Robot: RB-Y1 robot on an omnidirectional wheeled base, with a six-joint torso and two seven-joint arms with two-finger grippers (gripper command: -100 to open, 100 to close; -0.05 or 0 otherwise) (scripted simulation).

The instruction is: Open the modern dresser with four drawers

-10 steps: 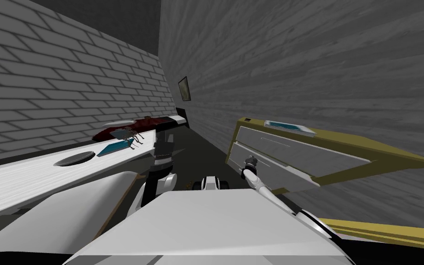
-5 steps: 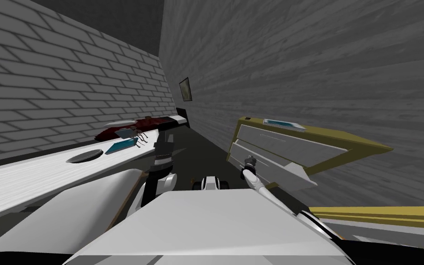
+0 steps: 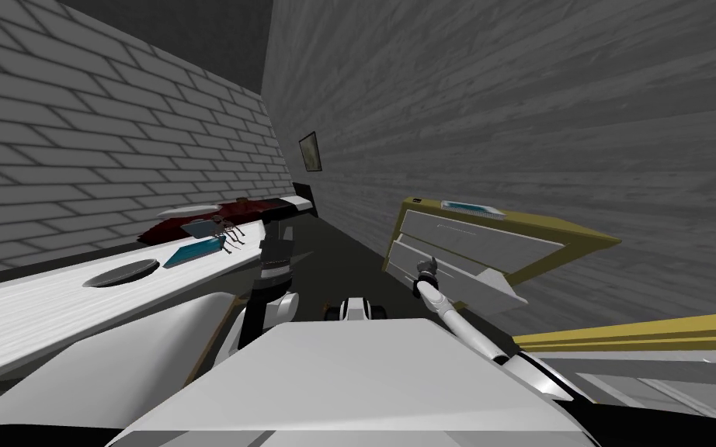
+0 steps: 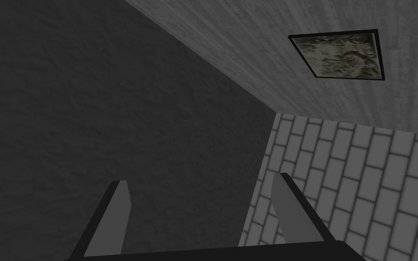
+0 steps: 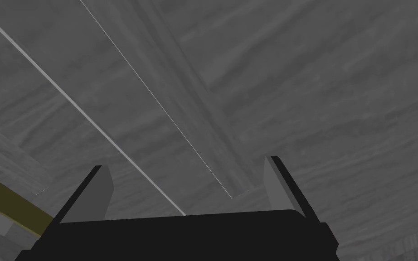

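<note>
The dresser (image 3: 496, 244) stands on my right against the grey wall, with a yellow frame and grey drawer fronts. Its second drawer (image 3: 465, 281) looks pulled out a little. My right gripper (image 3: 427, 265) hovers right in front of that drawer. In the right wrist view, the right gripper (image 5: 187, 183) is open and faces a grey drawer front (image 5: 303, 90). A thin pale handle line (image 5: 113, 141) runs across the front between its fingers, untouched. My left arm (image 3: 275, 260) points upward beside the white table. The left gripper (image 4: 199, 204) is open and holds nothing.
A long white table (image 3: 53, 306) runs along the brick wall on my left, carrying a dark round dish (image 3: 119, 272), a blue flat item (image 3: 192, 251) and a small figure (image 3: 224, 229). Another blue flat item (image 3: 469, 207) lies on the dresser top. A second yellow-edged piece (image 3: 636, 334) sits at lower right.
My right gripper has opened and risen slightly in front of the drawer. The whole head view has shifted only a little. The left arm has stayed put.
</note>
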